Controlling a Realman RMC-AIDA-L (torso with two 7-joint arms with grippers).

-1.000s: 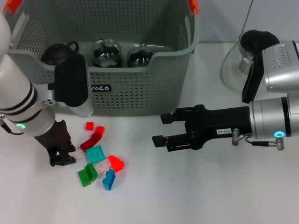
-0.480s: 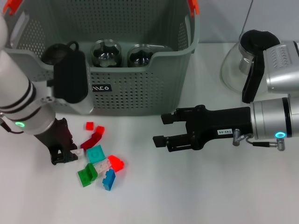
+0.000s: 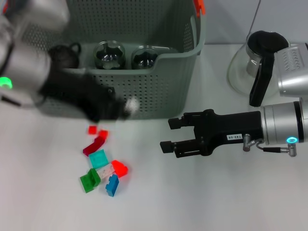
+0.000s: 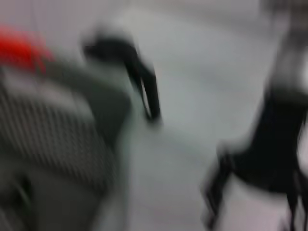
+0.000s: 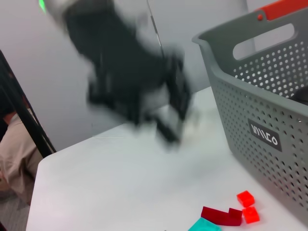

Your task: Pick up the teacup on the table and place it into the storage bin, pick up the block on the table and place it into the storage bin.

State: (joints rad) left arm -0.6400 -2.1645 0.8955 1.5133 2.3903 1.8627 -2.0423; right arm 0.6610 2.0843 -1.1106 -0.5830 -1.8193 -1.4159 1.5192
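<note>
Left gripper (image 3: 113,108) has left the blocks (image 3: 102,163), swinging binward (image 3: 159,72); grip unreadable. Right gripper (image 3: 169,134) idling, fingers apart.

left gripper (image 3: 113,108): raised, motion-blurred, jaws unclear | right gripper (image 3: 168,134): low, level, jaws apart, empty

The head camera looks steeply down on the table (image 3: 202,202). The right wrist camera looks low across it past the left claw, sharing the bin (image 3: 159,86) (image 5: 269,115) and blocks (image 3: 102,166) (image 5: 226,214).
</note>
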